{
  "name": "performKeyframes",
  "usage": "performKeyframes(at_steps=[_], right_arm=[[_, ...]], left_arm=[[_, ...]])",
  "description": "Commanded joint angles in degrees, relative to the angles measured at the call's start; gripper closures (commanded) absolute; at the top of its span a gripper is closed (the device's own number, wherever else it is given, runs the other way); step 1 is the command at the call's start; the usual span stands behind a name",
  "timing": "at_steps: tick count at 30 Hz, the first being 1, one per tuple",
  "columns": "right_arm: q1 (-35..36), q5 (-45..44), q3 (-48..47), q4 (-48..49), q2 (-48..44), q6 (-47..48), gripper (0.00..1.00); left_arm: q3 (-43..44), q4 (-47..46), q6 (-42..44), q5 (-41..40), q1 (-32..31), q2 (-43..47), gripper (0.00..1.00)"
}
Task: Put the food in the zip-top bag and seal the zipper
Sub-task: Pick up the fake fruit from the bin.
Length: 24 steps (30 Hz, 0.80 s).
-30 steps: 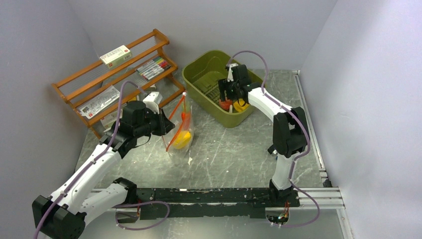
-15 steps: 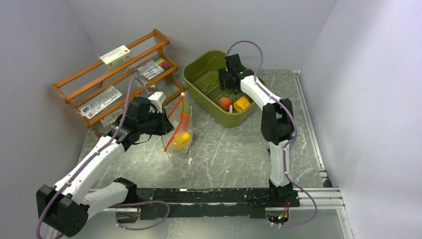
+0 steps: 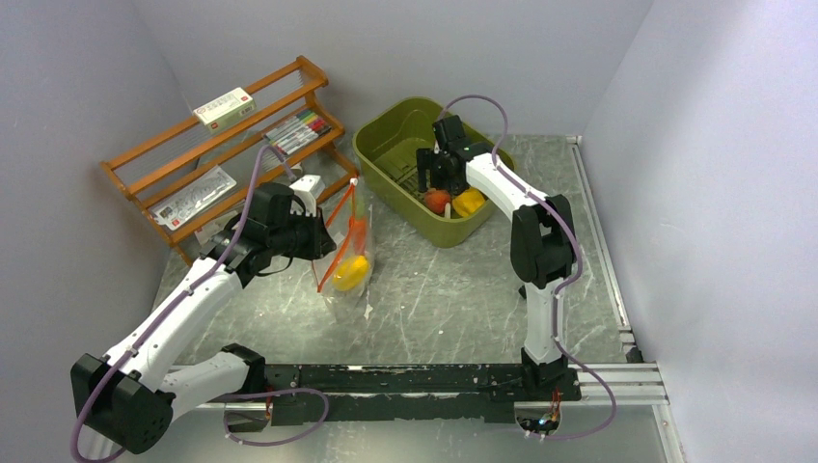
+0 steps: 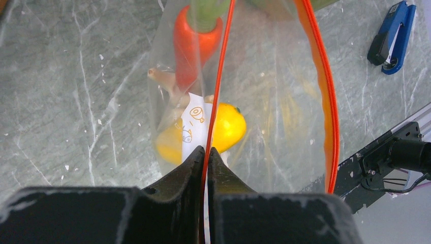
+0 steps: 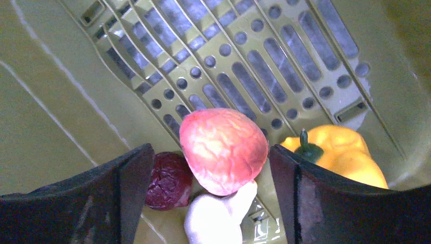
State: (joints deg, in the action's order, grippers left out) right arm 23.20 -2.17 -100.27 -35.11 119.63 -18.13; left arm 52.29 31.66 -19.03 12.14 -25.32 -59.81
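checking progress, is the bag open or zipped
Open: the bag has its zipper strips bowed wide apart, and the left gripper pinches one strip.

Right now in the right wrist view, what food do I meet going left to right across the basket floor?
dark red piece → red-orange round fruit → yellow pepper. The white piece overlaps the round fruit, so it is omitted.

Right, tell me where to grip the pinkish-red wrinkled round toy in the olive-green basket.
Grip the pinkish-red wrinkled round toy across its widest middle, coming straight down from above. The right arm's open jaws straddle it, and both flanks look free there; the dark red piece and white piece crowd its lower edge.
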Motion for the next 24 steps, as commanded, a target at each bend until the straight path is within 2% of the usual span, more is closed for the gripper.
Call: performKeyframes(at_steps=[1, 5, 12, 20, 24], right_arm=[[0.51, -4.03, 0.04, -4.73, -0.37, -1.06, 0.12], [0.53, -6.35, -1.06, -5.08, 1.71, 1.1, 0.14], [0.53, -4.69, -2.77, -5.31, 5.18, 1.19, 0.21], [0.57, -3.98, -3.49, -4.19, 4.26, 1.84, 0.46], [0.58, -4.04, -4.81, -4.29, 3.13, 1.93, 0.51]], left_arm=[[0.56, -0.57, 0.18, -1.2, 0.27, 1.79, 0.93], [1.23, -0.11, 0.12, -1.2, 0.27, 1.42, 0.93], [1.56, 0.59, 0.11, -2.24, 0.27, 1.6, 0.93], [2.35, 1.28, 0.14, -3.52, 0.27, 2.01, 0.93], [3.24, 1.06, 0.41, -3.25, 0.27, 1.88, 0.9]])
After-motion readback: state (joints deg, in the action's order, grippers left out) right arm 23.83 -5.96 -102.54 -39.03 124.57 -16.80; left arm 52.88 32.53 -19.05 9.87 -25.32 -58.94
